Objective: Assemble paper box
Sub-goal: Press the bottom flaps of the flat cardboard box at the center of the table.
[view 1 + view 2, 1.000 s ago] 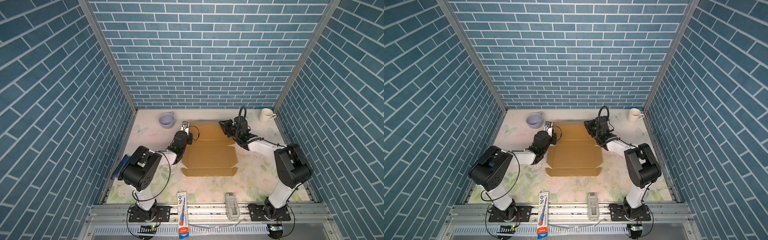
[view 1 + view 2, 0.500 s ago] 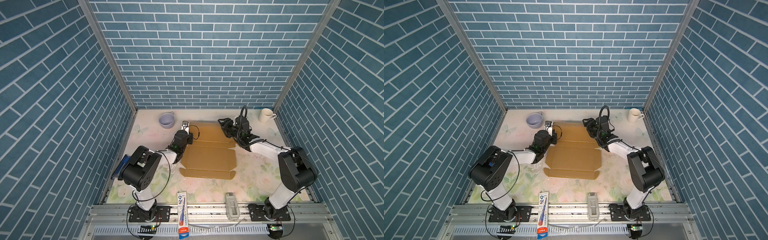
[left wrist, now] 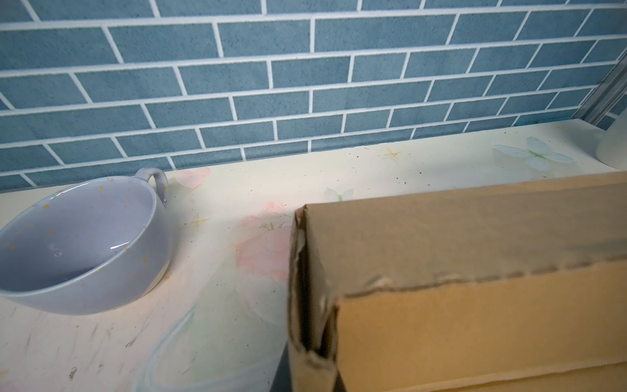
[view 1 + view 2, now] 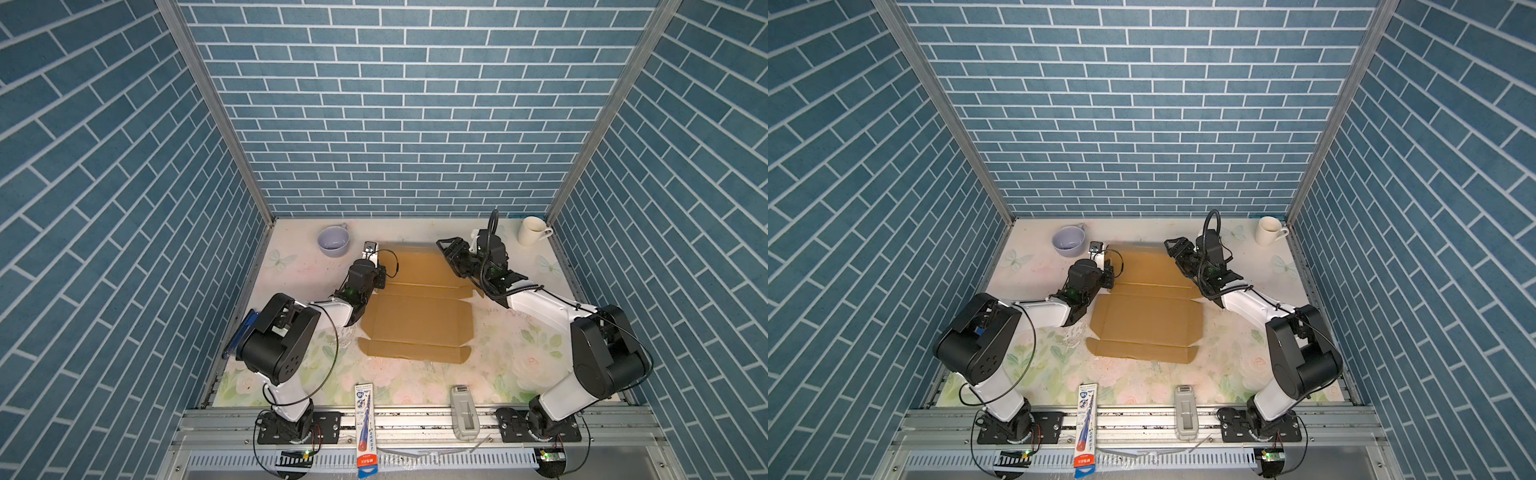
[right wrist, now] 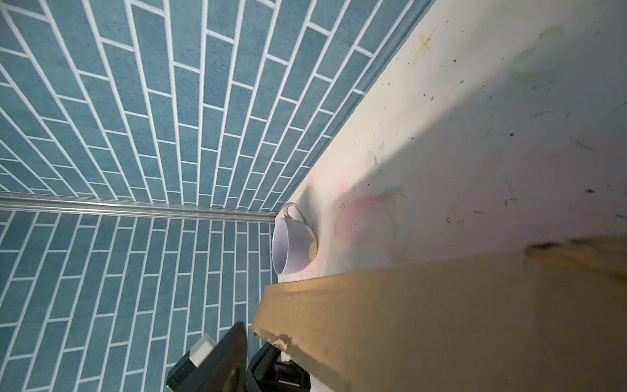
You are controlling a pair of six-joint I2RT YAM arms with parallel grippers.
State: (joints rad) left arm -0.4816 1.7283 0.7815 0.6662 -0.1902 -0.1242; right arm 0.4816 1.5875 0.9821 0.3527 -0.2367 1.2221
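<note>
Now the right gripper (image 4: 451, 249) has spread its jaws, releasing the paper box (image 4: 419, 320), a mostly flat sheet on the table (image 4: 519, 340) just beside the lilac cup (image 4: 332, 243); left gripper (image 4: 381, 279) jaws closed at its cup-side edge. We judge folding unfinished.

Blue brick-pattern walls (image 4: 395, 104) with white grout close in three sides, joined at the corners by bare aluminium posts (image 4: 216, 112). The tabletop (image 4: 519, 345) is cream, printed with pale pink flowers and butterflies, scuffed with dark specks; a metal rail (image 4: 415, 419) edges its front
</note>
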